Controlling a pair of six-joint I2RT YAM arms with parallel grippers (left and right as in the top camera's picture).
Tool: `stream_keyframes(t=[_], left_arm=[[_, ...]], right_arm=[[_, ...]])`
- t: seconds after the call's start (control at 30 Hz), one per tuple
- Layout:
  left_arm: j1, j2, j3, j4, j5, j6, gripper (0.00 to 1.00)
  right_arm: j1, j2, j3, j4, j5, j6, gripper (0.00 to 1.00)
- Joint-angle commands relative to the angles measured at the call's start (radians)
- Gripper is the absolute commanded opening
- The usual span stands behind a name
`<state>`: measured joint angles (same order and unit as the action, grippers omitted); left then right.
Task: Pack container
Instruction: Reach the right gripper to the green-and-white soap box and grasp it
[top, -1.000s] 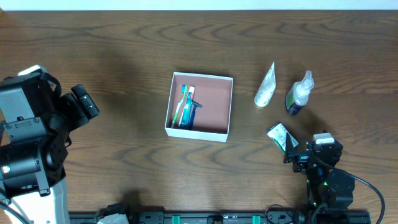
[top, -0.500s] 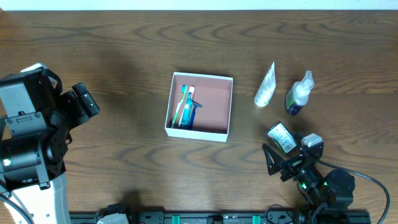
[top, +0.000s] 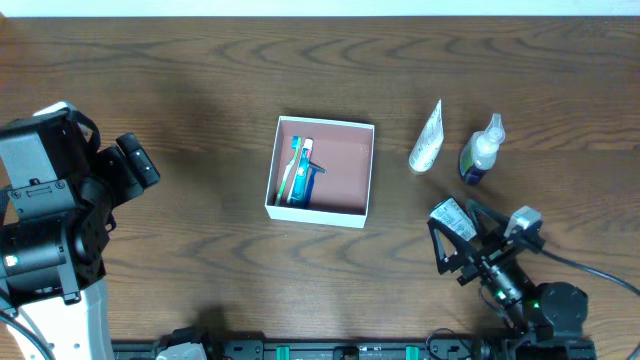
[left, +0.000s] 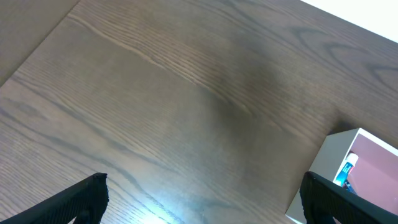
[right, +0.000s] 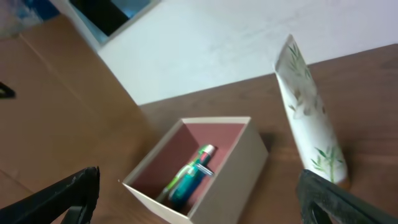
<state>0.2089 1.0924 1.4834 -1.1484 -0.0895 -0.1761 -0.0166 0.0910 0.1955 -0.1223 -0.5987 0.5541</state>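
Brown wood-grain table (top: 200, 80), overhead: shallow square white box with pink inside, container (top: 350, 165), at centre. Blue-green slim items (top: 300, 172) lie along its left wall. White squeeze tube (top: 427, 138) and small clear-topped dark bottle (top: 481, 148) to right of container. Small labelled packet (top: 450, 214) seen from above at right gripper (top: 455, 238) tips; not gripped, contact unclear. Left gripper (top: 135, 165) well apart, at left.

Left wrist: fingers (left: 87, 196) spread wide, nothing between; container corner at right edge.

Right wrist: fingers (right: 74, 193) wide apart; container and tube ahead.
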Motion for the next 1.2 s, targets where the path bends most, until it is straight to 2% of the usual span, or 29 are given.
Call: stream_keyframes(t=[0.0,0.1,0.2,0.33,0.4,0.47,0.53,0.67,0.77,0.9,1.03,1.17], left_arm=[[0.007,0.005,0.006,-0.003,-0.009,0.010,0.98],[0.007,0.005,0.006,-0.003,-0.009,0.010,0.98],[0.007,0.005,0.006,-0.003,-0.009,0.010,0.98],[0.007,0.005,0.006,-0.003,-0.009,0.010,0.98],[0.007,0.005,0.006,-0.003,-0.009,0.010,0.98],[0.007,0.005,0.006,-0.003,-0.009,0.010,0.98],[0.007,0.005,0.006,-0.003,-0.009,0.010,0.98],[0.007,0.005,0.006,-0.003,-0.009,0.010,0.98],[0.007,0.005,0.006,-0.003,-0.009,0.010,0.98],[0.007,0.005,0.006,-0.003,-0.009,0.010,0.98],[0.007,0.005,0.006,-0.003,-0.009,0.010,0.98],[0.007,0.005,0.006,-0.003,-0.009,0.010,0.98]], right_arm=[[-0.003,0.097,0.148,0.007,-0.044,-0.019,0.99],[-0.003,0.220,0.275,-0.030,-0.087,-0.098,0.99],[-0.003,0.375,0.449,-0.140,-0.146,-0.203,0.99],[-0.003,0.583,0.708,-0.430,-0.175,-0.389,0.99],[-0.003,0.674,0.814,-0.651,-0.171,-0.557,0.99],[-0.003,0.734,0.846,-0.783,-0.137,-0.674,0.99],[-0.003,0.785,0.840,-0.857,-0.117,-0.720,0.99],[-0.002,0.897,0.840,-0.953,0.048,-0.692,0.99],[-0.002,1.001,0.840,-0.994,0.240,-0.592,0.99],[-0.002,1.150,0.840,-0.985,0.385,-0.502,0.99],[0.020,1.266,0.840,-0.949,0.407,-0.502,0.99],[0.101,1.333,0.839,-0.939,0.480,-0.486,0.99]])
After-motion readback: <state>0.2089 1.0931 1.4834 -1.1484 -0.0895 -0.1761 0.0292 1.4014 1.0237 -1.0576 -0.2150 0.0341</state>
